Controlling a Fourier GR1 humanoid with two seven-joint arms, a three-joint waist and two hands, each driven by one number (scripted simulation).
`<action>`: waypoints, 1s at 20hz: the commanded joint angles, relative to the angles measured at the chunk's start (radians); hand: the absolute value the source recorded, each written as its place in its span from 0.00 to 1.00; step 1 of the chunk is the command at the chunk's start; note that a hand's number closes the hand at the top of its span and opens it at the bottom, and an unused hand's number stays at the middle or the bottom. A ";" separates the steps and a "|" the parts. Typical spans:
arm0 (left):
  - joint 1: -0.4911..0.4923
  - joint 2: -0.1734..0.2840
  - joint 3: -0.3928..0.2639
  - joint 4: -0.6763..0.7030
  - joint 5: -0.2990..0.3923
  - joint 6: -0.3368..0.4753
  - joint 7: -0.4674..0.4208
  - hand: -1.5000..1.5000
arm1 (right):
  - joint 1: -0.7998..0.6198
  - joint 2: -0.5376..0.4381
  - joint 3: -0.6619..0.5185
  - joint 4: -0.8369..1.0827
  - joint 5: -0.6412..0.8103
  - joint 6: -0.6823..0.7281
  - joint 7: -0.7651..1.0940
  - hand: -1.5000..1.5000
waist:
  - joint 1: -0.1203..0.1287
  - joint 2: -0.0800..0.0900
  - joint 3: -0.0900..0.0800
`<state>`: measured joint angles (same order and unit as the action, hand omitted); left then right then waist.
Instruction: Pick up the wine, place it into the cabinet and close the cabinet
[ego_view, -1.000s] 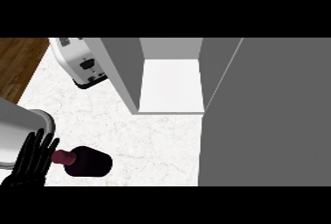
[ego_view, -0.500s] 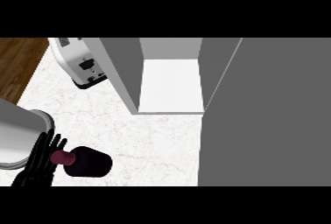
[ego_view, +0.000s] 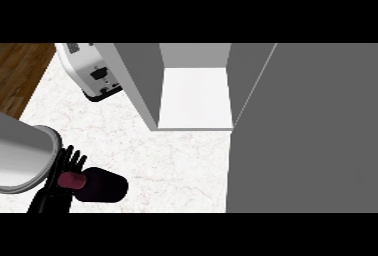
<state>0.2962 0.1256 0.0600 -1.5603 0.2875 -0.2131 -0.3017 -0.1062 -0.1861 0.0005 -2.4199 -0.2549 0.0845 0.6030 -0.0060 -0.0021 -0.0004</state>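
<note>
The object beside the left hand (ego_view: 22, 160) is a broad, smooth cylinder, pale grey with a lighter, near-white rim at its end and soft shading along its curve. No cables, screws or markings show on it. The left hand (ego_view: 57, 192) is matt black throughout, with thin, rod-like fingers (ego_view: 71, 159) ending in rounded tips.

Wine bottle (ego_view: 100, 184): standing on the counter (ego_view: 170, 155) at lower left, well in front of the cabinet (ego_view: 196, 97).
Left hand (ego_view: 60, 182): lying just left of the bottle, touching its neck.
Cabinet: sitting open at the counter's back.
Cabinet door (ego_view: 303, 130): hanging at right.
Toaster (ego_view: 92, 72): sitting left of the cabinet.
</note>
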 joint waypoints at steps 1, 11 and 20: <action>-0.059 0.025 0.028 0.085 -0.002 -0.029 -0.007 0.00 | 0.115 0.026 0.019 -0.132 -0.041 0.043 -0.033 0.00 | -0.001 0.001 0.000; -0.060 -0.023 0.014 0.201 -0.062 -0.019 -0.119 0.00 | 0.099 0.021 0.020 -0.216 -0.069 -0.009 0.081 0.00 | -0.001 -0.001 0.000; -0.163 -0.018 0.039 0.367 -0.054 -0.061 -0.150 0.00 | 0.023 -0.017 -0.049 -0.160 -0.120 0.014 0.076 0.00 | -0.003 0.001 0.000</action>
<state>0.1926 0.1087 0.0850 -1.2738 0.2295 -0.2683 -0.4515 -0.0864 -0.1697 0.0266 -2.4280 -0.2372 0.0956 0.6027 -0.0072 -0.0021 -0.0003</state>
